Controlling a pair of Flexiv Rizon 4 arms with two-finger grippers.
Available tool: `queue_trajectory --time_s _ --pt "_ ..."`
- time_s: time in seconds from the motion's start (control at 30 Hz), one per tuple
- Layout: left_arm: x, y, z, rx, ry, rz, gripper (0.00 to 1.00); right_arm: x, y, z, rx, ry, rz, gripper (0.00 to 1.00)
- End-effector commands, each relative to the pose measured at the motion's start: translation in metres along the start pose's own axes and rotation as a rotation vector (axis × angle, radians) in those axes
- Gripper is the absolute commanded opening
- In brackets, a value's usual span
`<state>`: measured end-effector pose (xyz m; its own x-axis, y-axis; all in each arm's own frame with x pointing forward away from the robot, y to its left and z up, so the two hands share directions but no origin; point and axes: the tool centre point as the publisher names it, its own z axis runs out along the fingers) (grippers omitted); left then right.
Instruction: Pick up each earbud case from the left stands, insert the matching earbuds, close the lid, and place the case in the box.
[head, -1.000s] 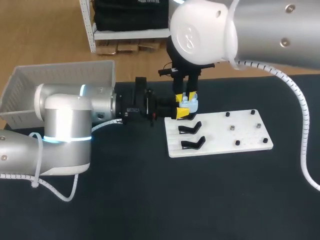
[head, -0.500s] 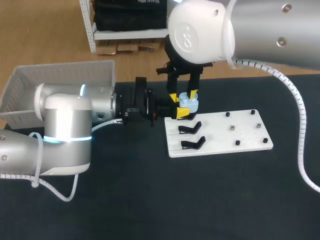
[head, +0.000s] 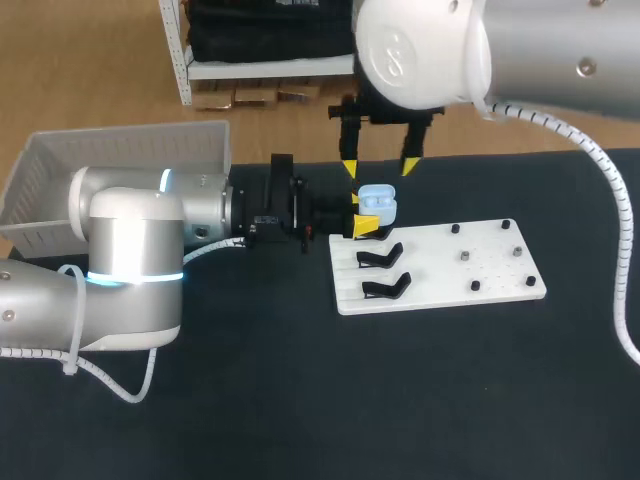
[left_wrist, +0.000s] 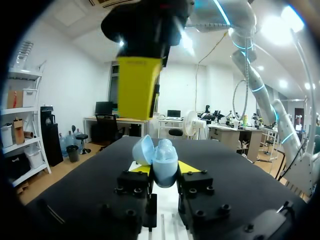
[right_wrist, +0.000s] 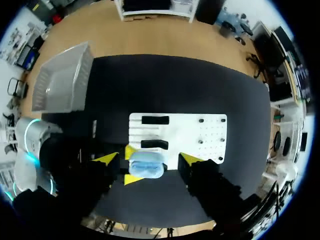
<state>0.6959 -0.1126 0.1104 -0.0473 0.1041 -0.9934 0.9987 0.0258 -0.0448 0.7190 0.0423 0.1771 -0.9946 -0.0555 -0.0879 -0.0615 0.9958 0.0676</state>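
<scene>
Head view shows our left gripper (head: 360, 216) clenched on the case (head: 376, 203), our right gripper (head: 379, 167) spread open straight above it, the case's long axis running finger to finger.

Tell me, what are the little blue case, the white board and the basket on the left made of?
The earbud case looks like smooth pale-blue plastic with a soft sheen. The board is flat, white and matt, with rows of holes: plastic or painted sheet, I cannot tell. The basket seems thin whitish moulded plastic, judging by its slatted walls.
</scene>
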Motion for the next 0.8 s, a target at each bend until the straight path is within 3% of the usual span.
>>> queue_trajectory --time_s 0.03,0.33,0.8 --pt "0.000 0.001 0.000 0.001 -0.001 0.000 0.00 -0.015 -0.012 0.011 -0.002 0.015 0.047 1.00" --pt "0.000 0.001 0.000 0.001 -0.001 0.000 0.00 -0.025 -0.030 0.028 0.028 0.049 0.106 1.00" --pt "0.000 0.001 0.000 0.001 -0.001 0.000 0.00 0.007 -0.045 0.035 0.047 0.103 0.111 1.00"
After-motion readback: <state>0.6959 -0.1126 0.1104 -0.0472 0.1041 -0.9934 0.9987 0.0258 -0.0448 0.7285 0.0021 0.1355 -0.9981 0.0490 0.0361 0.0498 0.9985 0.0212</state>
